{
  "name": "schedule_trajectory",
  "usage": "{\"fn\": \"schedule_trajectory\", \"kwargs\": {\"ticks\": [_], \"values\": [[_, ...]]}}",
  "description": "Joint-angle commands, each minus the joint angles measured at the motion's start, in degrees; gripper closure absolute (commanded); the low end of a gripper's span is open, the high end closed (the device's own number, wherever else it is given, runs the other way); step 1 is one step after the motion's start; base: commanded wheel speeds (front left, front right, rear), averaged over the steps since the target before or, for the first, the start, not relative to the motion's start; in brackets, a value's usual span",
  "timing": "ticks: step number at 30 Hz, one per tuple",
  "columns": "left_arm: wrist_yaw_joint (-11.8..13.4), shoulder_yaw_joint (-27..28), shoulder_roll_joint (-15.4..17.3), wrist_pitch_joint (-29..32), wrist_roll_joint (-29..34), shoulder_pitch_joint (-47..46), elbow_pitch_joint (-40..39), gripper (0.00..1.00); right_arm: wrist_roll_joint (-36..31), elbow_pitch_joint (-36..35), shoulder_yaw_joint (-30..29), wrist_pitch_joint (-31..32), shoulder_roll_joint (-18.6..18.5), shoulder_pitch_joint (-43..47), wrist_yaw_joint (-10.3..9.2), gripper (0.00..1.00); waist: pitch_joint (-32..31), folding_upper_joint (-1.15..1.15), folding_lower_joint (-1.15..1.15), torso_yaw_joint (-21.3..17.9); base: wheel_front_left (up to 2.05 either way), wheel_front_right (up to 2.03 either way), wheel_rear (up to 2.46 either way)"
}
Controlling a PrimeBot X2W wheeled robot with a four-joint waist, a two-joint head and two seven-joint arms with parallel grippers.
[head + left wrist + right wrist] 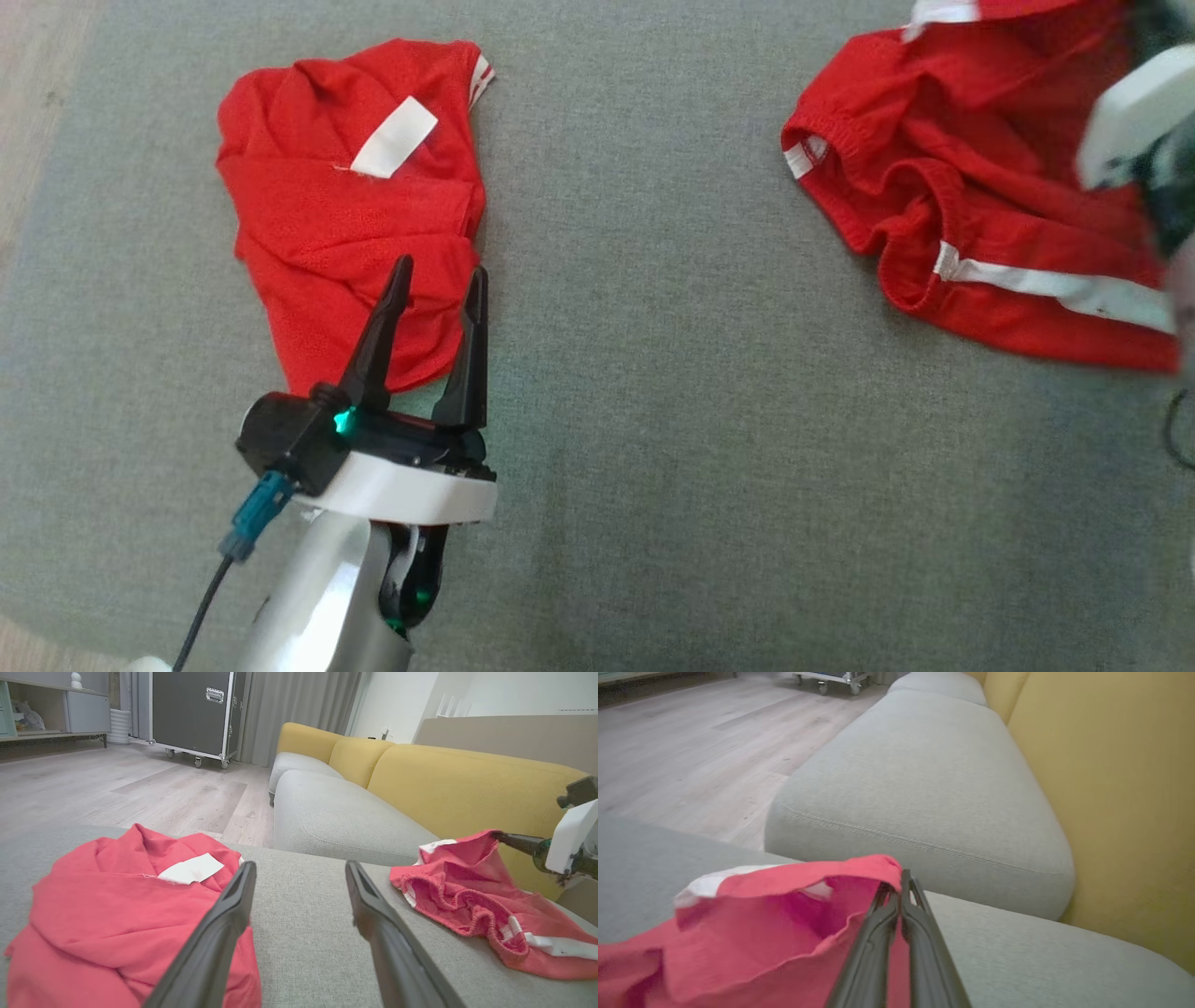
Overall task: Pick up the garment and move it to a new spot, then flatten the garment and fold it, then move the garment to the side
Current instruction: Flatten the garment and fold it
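Surface: You are working over a grey seat cushion [653,420]. Yellow backrests [467,784] stand behind it, with wood floor [117,784] beyond.
Task item: The red shorts [980,187] lie bunched at the cushion's right.
Right gripper [901,882]: Jaws closed, pinching a raised edge of the shorts.
Left gripper [441,269]: Jaws wide and empty, tips over the lower edge of a second red garment [345,215].
Obscured: In the head view the right gripper is blurred and cut off.
Clearance: Bare cushion separates the 2 garments.
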Motion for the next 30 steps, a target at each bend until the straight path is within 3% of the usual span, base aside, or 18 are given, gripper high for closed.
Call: {"fn": "schedule_trajectory", "kwargs": {"ticks": [1,6,11,12,13,17,22,26,30], "values": [[0.09,1.92,0.27,-0.36,-0.34,-1.23,-2.05,0.00,0.68,-1.23,-0.30,0.21,-0.74,-2.31,-0.04,1.00,0.40,0.00,0.00,0.03,0.00,0.00,0.00],[0.09,1.14,0.33,-0.36,-0.47,-1.94,-2.02,0.00,1.35,0.07,-6.23,2.35,-5.64,-4.91,-0.04,1.00,1.72,0.00,0.00,0.83,0.00,0.00,0.00],[0.09,0.83,0.47,-0.36,-0.66,-2.34,-1.82,0.00,-3.69,1.12,-14.04,4.97,-11.68,-4.73,-0.04,1.00,2.27,0.00,0.00,1.89,0.00,0.00,0.00],[0.09,0.83,0.47,-0.36,-0.71,-2.40,-1.81,0.00,-5.45,0.80,-16.16,5.67,-12.54,-4.44,-0.04,0.04,2.34,0.00,0.00,2.03,0.00,0.00,0.00],[0.09,0.83,0.49,-0.36,-0.73,-2.44,-1.78,0.00,-6.89,0.45,-18.64,6.55,-12.75,-4.14,-0.04,0.00,2.32,0.00,0.00,2.11,0.00,0.00,0.00],[0.09,1.14,0.54,-0.36,-0.65,-2.33,-1.51,0.00,-13.97,-4.13,-28.63,8.12,-11.44,-2.80,-0.04,0.00,1.80,0.00,0.00,1.85,0.00,0.00,0.00],[0.09,1.99,0.55,-0.36,-0.34,-1.93,-1.61,0.00,-21.76,-9.13,-37.22,7.75,-5.44,-1.95,-0.04,0.00,0.17,0.00,0.00,0.02,0.00,0.00,0.00],[0.09,2.88,0.57,-0.36,-0.05,-1.31,-2.00,0.00,-24.82,-11.12,-38.60,2.02,-0.23,-2.00,-0.04,0.00,-2.08,0.00,0.00,-2.16,0.00,0.00,0.00],[0.09,3.88,0.78,-0.36,0.43,-0.29,-2.42,0.00,-23.43,-9.22,-35.64,-5.96,4.73,-1.96,-0.04,0.00,-4.83,0.00,0.00,-4.68,0.00,0.00,0.00]]}}
